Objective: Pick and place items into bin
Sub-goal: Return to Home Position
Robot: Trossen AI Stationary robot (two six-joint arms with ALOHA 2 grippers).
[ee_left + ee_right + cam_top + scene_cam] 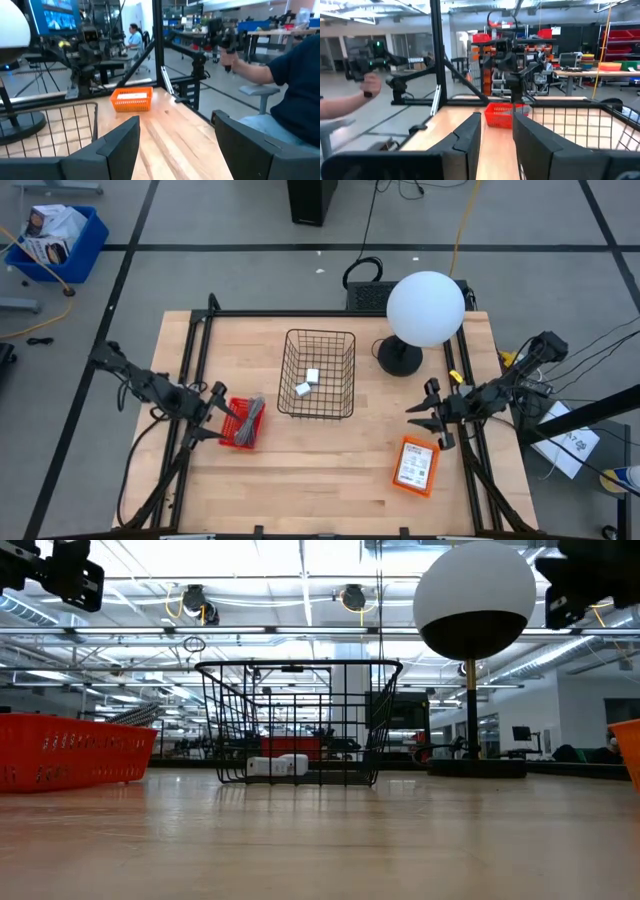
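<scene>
You have both tools empty, fingers apart: left tool (pixel 214 416) at 9 o'clock of the bench (pixel 330 470), right tool (pixel 430 414) at 3. Two white blocks (pixel 303 389) lie inside the wire basket (pixel 320 333) at 12.

High view looks straight down, low view level across; both share the wire basket (pixel 318 373).

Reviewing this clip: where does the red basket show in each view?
High view: red basket, left of the black wire basket.
Low view: far left.
Left wrist view: not in it.
Right wrist view: centre, across the table.
Shared landmark: the black wire basket, in all four views.
</scene>
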